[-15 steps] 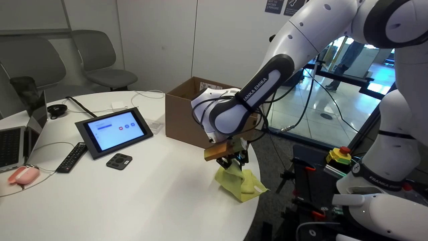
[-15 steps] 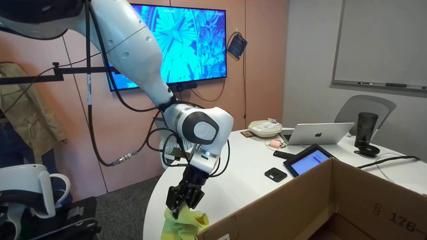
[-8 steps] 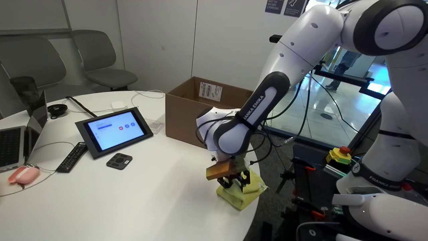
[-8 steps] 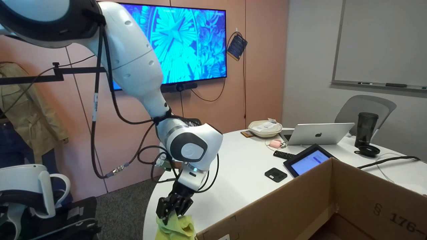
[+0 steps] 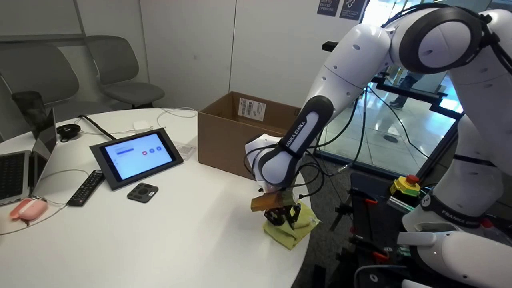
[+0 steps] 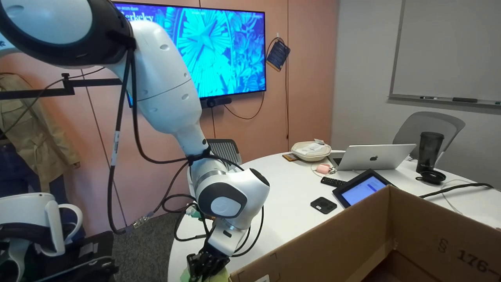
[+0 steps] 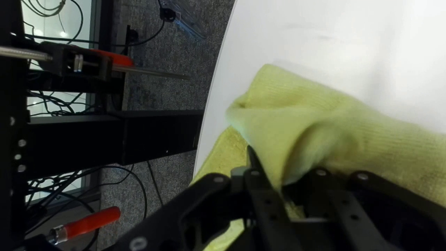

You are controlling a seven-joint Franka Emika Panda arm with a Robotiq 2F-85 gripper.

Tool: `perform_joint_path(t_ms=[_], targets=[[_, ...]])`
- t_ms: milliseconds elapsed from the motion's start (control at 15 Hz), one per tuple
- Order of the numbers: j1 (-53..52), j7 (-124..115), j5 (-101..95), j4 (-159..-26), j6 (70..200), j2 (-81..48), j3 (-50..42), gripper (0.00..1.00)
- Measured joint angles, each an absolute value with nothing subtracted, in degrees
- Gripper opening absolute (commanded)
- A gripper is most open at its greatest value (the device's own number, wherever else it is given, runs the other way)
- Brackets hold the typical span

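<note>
The claw [image 7: 277, 170] is clenched on a fold of yellow cloth [image 7: 296, 94], right there at the edge of the white table [image 5: 172, 232]! From that cloth, in an exterior view: cardboard box [image 5: 224, 140] at eleven o'clock, tablet [image 5: 138, 156] at ten, grey chair [image 5: 112, 60] beyond.

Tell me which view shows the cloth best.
The wrist view: the cloth is largest there, folds showing where the end effector pinches it, though cropped. Both exterior views show it smaller and partly covered; in an exterior view only scraps of cloth show, at the bottom edge.
</note>
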State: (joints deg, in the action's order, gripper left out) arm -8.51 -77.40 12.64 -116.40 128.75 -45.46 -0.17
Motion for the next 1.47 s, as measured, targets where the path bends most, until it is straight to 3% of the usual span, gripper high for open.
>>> perform_joint_path(t_ms=[467, 1467], targets=[[-7.9, -75.7, 12.7, -116.4, 128.7, -45.3, 0.1, 1.00], [-10.6, -70.6, 7.3, -116.9, 143.0, -34.1, -1.5, 1.00]])
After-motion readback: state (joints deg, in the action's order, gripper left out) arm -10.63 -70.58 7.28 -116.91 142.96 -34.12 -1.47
